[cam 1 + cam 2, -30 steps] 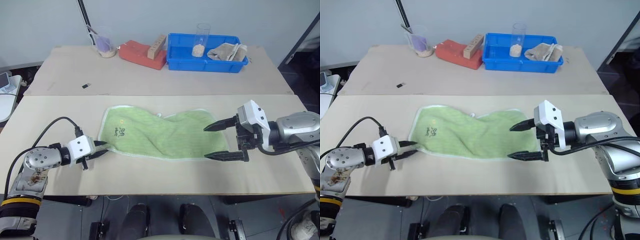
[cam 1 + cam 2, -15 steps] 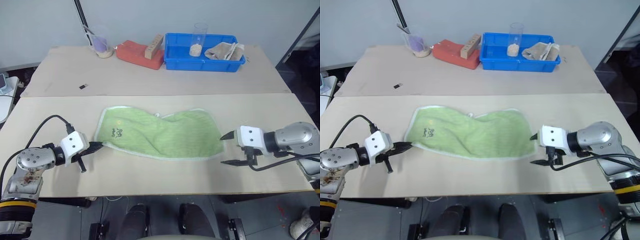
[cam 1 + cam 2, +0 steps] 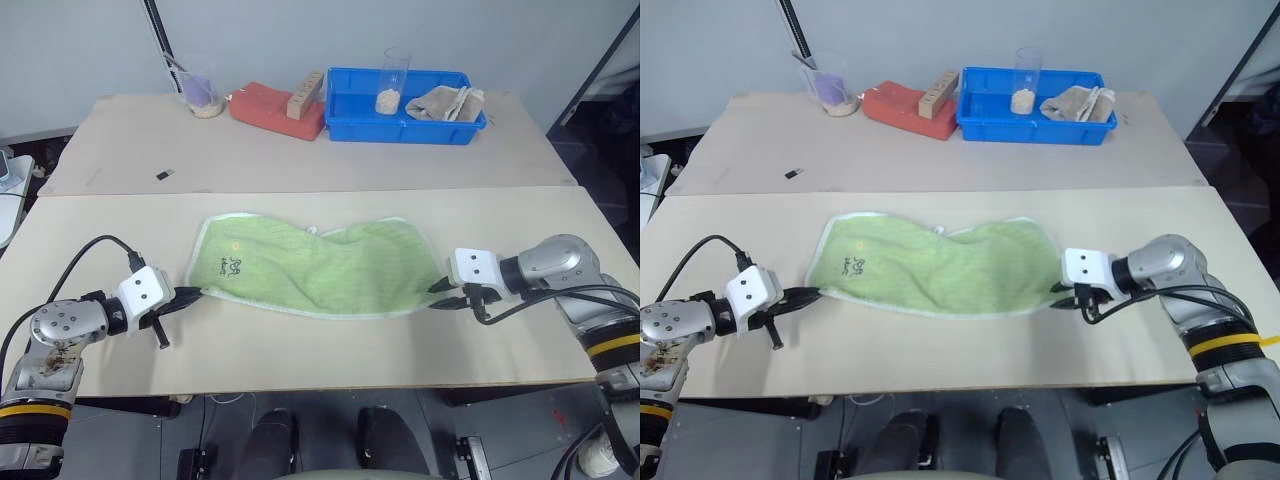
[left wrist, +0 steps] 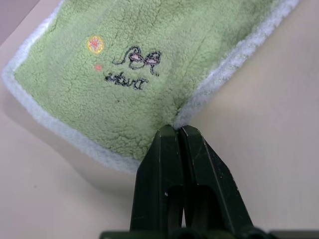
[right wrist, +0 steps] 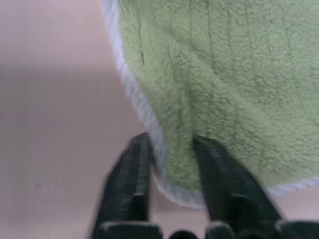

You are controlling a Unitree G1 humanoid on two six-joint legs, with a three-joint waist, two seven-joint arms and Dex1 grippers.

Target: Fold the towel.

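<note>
The light green towel (image 3: 310,265) lies spread across the near table, white-trimmed, with its dark embroidered mark (image 4: 134,62) near the left end. My left gripper (image 3: 190,293) is low on the table at the towel's near-left corner, and in the left wrist view it (image 4: 177,127) is shut on the trimmed edge. At the towel's near-right corner, my right gripper (image 3: 438,293) points down and left. The right wrist view shows its fingers (image 5: 132,164) pressed either side of the corner, cloth and trim between them.
On the far table stand a blue bin (image 3: 400,127) holding a beige cloth (image 3: 452,101) and a glass of powder (image 3: 396,85), a red block (image 3: 272,108) with a wooden piece on it, and a cup (image 3: 203,92). A small dark item (image 3: 162,175) lies near the seam.
My right gripper came down from above the towel's right side, wide open, to the table and is closing on the near-right corner. My left gripper closed at the left corner.
</note>
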